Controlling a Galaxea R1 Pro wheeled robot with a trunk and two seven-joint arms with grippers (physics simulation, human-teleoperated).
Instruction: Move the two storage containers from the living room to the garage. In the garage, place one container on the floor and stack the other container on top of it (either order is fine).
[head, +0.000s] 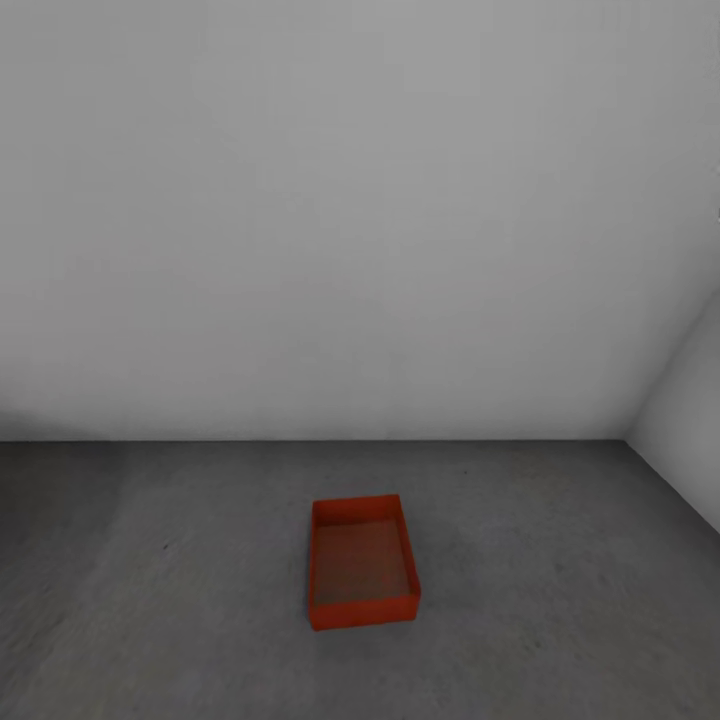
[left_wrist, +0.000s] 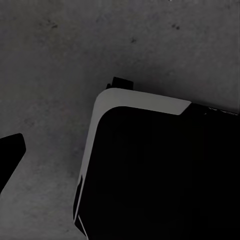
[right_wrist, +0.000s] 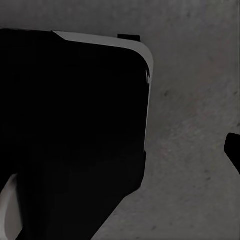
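a: item one, storage container (head: 362, 565): on the garage floor (head: 560, 600), near the back wall (head: 360, 220), open side up. you'll likely find it light, stiff, smooth-walled; take it by the long rims.

b: grippers?

a: whether either is clenched or released, you cannot tell; dark robot body (left_wrist: 160, 175) blocks both wrist views.

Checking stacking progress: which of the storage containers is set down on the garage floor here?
One red-orange rectangular open-top bin sits upright on the dark grey concrete floor, close to the white wall. Nothing is stacked on it and its inside looks empty.
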